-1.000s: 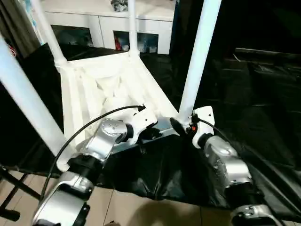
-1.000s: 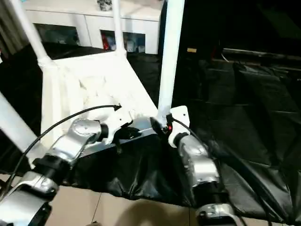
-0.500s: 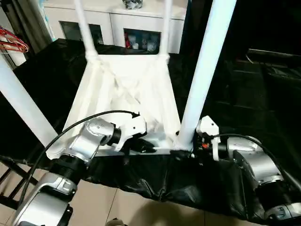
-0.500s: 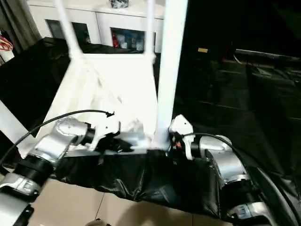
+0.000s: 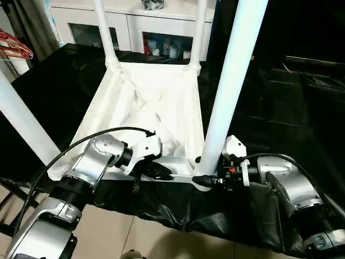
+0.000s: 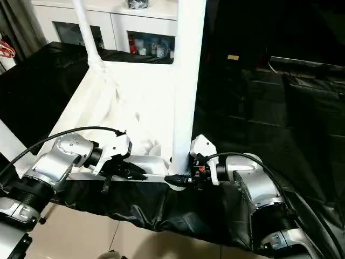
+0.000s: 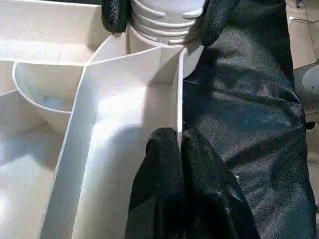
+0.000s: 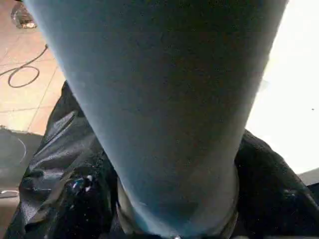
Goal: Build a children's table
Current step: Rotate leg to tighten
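The children's table top (image 5: pixel 145 108) lies upside down on black cloth, ribbed underside up. All four white legs stand in its corner sockets: the near right leg (image 5: pixel 232 81), the near left leg (image 5: pixel 24 124) and two far ones (image 5: pixel 105 32). My left gripper (image 5: pixel 161 171) is shut on the near rim (image 7: pixel 178 99), one finger (image 7: pixel 159 154) inside and one outside. My right gripper (image 5: pixel 207 181) grips the near right leg at its base, and its black fingertips (image 7: pixel 115 12) press on both sides of the threaded end (image 7: pixel 167 20). That leg (image 8: pixel 159 99) looms close in the right wrist view.
A white cabinet with glass doors (image 5: pixel 156 32) stands behind the table. Black cloth (image 5: pixel 291 108) covers the work surface and hangs over its near edge above the tiled floor (image 5: pixel 135 232). Red hangers (image 5: pixel 13 46) show at the far left.
The camera has shifted. My right gripper has stayed around the near right leg's base and turned about it. My left gripper has stayed on the near rim.
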Controlling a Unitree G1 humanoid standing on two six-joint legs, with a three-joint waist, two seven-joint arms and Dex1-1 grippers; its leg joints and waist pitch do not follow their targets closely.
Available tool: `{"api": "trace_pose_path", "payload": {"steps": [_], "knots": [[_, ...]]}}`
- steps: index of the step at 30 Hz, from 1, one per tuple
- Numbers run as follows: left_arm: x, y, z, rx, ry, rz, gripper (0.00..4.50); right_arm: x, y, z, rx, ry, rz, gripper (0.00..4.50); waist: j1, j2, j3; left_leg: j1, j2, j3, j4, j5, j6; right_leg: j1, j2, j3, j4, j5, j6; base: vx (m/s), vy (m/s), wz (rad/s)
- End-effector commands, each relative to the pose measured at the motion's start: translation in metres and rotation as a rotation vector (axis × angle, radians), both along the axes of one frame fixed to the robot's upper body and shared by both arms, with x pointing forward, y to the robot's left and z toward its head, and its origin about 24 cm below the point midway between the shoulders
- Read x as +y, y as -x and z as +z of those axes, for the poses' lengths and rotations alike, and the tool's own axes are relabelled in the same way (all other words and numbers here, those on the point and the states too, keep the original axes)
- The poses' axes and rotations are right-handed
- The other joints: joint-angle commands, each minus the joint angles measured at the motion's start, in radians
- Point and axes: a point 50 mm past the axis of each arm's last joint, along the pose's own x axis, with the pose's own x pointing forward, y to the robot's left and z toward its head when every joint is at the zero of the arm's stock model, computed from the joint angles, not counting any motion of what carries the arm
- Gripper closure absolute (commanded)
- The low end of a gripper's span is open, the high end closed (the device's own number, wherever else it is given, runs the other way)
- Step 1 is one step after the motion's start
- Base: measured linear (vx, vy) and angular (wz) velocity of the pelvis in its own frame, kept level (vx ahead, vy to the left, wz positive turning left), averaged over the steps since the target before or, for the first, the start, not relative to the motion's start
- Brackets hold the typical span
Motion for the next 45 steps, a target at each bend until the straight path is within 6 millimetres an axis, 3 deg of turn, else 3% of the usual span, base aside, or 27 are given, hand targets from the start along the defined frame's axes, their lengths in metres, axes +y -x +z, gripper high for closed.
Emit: {"api": "trace_pose_path", "payload": {"steps": [1, 5, 7, 9, 11, 12, 13, 17, 19, 21, 24, 25, 27, 31, 34, 36, 39, 45], "knots": [[-0.012, -0.002, 0.001, -0.026, 0.04, 0.021, 4.5, 0.017, 0.007, -0.002, -0.002, -0.057, 0.021, 1.75, 0.001, 0.008, -0.067, 0.0, 0.022, 0.001, -0.061, -0.154, 0.05, 0.06, -0.05, 0.039, -0.055, -0.053, -0.253, 0.0, 0.0, 0.0], [-0.022, -0.005, -0.002, -0.055, 0.054, 0.092, 4.5, 0.023, 0.006, -0.006, -0.028, -0.097, -0.093, 1.78, -0.001, 0.007, -0.06, 0.001, 0.022, 0.0, -0.067, -0.201, 0.032, 0.057, -0.051, 0.04, -0.064, -0.116, -0.24, 0.0, 0.0, 0.0], [-0.042, -0.007, -0.007, -0.07, 0.094, 0.17, 4.5, 0.032, 0.0, -0.013, -0.028, -0.143, -0.297, 1.78, -0.006, 0.007, -0.055, 0.007, 0.02, -0.002, -0.074, -0.262, 0.003, 0.054, -0.056, 0.042, -0.082, -0.254, -0.205, 0.0, 0.0, 0.0], [-0.052, -0.006, -0.008, -0.073, 0.11, 0.188, 4.5, 0.036, -0.002, -0.016, -0.014, -0.165, -0.383, 1.79, -0.01, 0.009, -0.056, 0.008, 0.019, -0.005, -0.077, -0.269, -0.009, 0.054, -0.057, 0.042, -0.087, -0.31, -0.179, -0.026, -0.002, 0.0], [-0.063, -0.007, -0.009, -0.089, 0.12, 0.223, 4.5, 0.045, -0.005, -0.019, 0.007, -0.196, -0.487, 1.79, -0.018, 0.012, -0.057, 0.001, 0.017, -0.008, -0.079, -0.263, -0.011, 0.056, -0.055, 0.04, -0.088, -0.31, -0.161, 0.0, 0.0, 0.0], [-0.069, -0.008, -0.01, -0.096, 0.129, 0.249, 4.5, 0.051, -0.007, -0.022, 0.017, -0.196, -0.544, 1.8, -0.02, 0.025, -0.058, 0.004, 0.017, -0.007, -0.078, -0.266, -0.012, 0.052, -0.055, 0.042, -0.09, -0.304, -0.162, 0.0, 0.0, 0.0], [-0.069, -0.008, -0.01, -0.096, 0.129, 0.249, 4.5, 0.051, -0.007, -0.022, 0.017, -0.196, -0.544, 1.8, -0.026, 0.016, -0.057, 0.003, 0.016, -0.006, -0.077, -0.267, -0.012, 0.052, -0.051, 0.041, -0.09, -0.285, -0.164, 0.0, 0.0, 0.0], [-0.091, -0.01, -0.009, -0.121, 0.147, 0.328, 4.5, 0.075, -0.015, -0.025, 0.042, -0.196, -0.695, 1.8, -0.037, 0.015, -0.059, -0.001, 0.01, -0.006, -0.077, -0.25, 0.0, 0.054, -0.051, 0.04, -0.094, -0.331, -0.144, 0.0, 0.0, 0.0], [-0.096, -0.01, -0.009, -0.132, 0.143, 0.331, 4.5, 0.086, -0.014, -0.021, 0.018, -0.205, -0.67, 1.8, -0.038, 0.019, -0.058, 0.0, 0.012, -0.006, -0.078, -0.26, 0.006, 0.05, -0.05, 0.04, -0.098, -0.341, -0.137, 0.0, 0.0, 0.0], [-0.095, -0.009, -0.009, -0.136, 0.147, 0.325, 4.5, 0.09, -0.014, -0.016, 0.005, -0.226, -0.641, 1.24, -0.038, 0.019, -0.059, -0.003, 0.012, -0.006, -0.079, -0.255, 0.011, 0.052, -0.049, 0.04, -0.096, -0.319, -0.135, 0.0, 0.0, 0.0], [-0.092, -0.007, -0.008, -0.138, 0.155, 0.3, 4.5, 0.086, -0.014, -0.014, 0.013, -0.244, -0.62, 1.08, -0.04, 0.02, -0.059, -0.004, 0.013, -0.006, -0.08, -0.255, 0.017, 0.053, -0.048, 0.041, -0.093, -0.285, -0.144, 0.0, 0.0, 0.0], [-0.085, -0.006, -0.008, -0.135, 0.164, 0.282, 4.5, 0.075, -0.015, -0.013, -0.017, -0.219, -0.616, 1.0, -0.041, 0.013, -0.059, -0.004, 0.013, -0.006, -0.08, -0.254, 0.021, 0.054, -0.049, 0.041, -0.092, -0.289, -0.144, 0.0, 0.0, 0.0], [-0.082, -0.005, -0.008, -0.131, 0.17, 0.273, 4.5, 0.071, -0.016, -0.013, -0.032, -0.208, -0.614, 0.74, -0.043, 0.014, -0.061, -0.005, 0.014, -0.006, -0.079, -0.247, 0.024, 0.054, -0.05, 0.042, -0.091, -0.283, -0.147, 0.0, 0.0, 0.0], [-0.066, -0.001, -0.008, -0.105, 0.167, 0.228, 4.5, 0.049, -0.017, -0.006, -0.074, -0.189, -0.515, 0.65, -0.048, 0.014, -0.065, -0.009, 0.014, -0.003, -0.071, -0.186, 0.047, 0.058, -0.048, 0.041, -0.078, -0.164, -0.18, 0.0, 0.0, 0.0], [-0.057, 0.001, -0.008, -0.095, 0.157, 0.193, 4.5, 0.041, -0.014, -0.002, -0.081, -0.181, -0.414, 0.65, -0.047, 0.012, -0.071, -0.012, 0.012, -0.001, -0.06, -0.112, 0.085, 0.064, -0.045, 0.04, -0.061, -0.015, -0.226, 0.017, 0.002, 0.0], [-0.048, 0.003, -0.007, -0.08, 0.144, 0.155, 4.5, 0.031, -0.01, 0.003, -0.073, -0.167, -0.295, 0.65, -0.044, 0.012, -0.073, -0.012, 0.012, 0.001, -0.056, -0.088, 0.106, 0.065, -0.044, 0.039, -0.057, 0.029, -0.243, 0.0, 0.0, 0.0], [-0.039, 0.002, -0.005, -0.071, 0.13, 0.128, 4.5, 0.024, -0.005, 0.005, -0.056, -0.143, -0.194, 0.65, -0.03, 0.014, -0.07, -0.009, 0.018, 0.004, -0.055, -0.108, 0.118, 0.061, -0.045, 0.037, -0.057, 0.008, -0.254, 0.0, 0.0, 0.0], [-0.02, -0.001, 0.0, -0.044, 0.08, 0.055, 4.5, 0.008, 0.009, 0.006, 0.003, -0.062, 0.038, 0.65, -0.013, 0.016, -0.066, -0.003, 0.022, 0.003, -0.059, -0.173, 0.086, 0.058, -0.047, 0.039, -0.064, -0.09, -0.241, 0.0, 0.0, 0.0]]}}
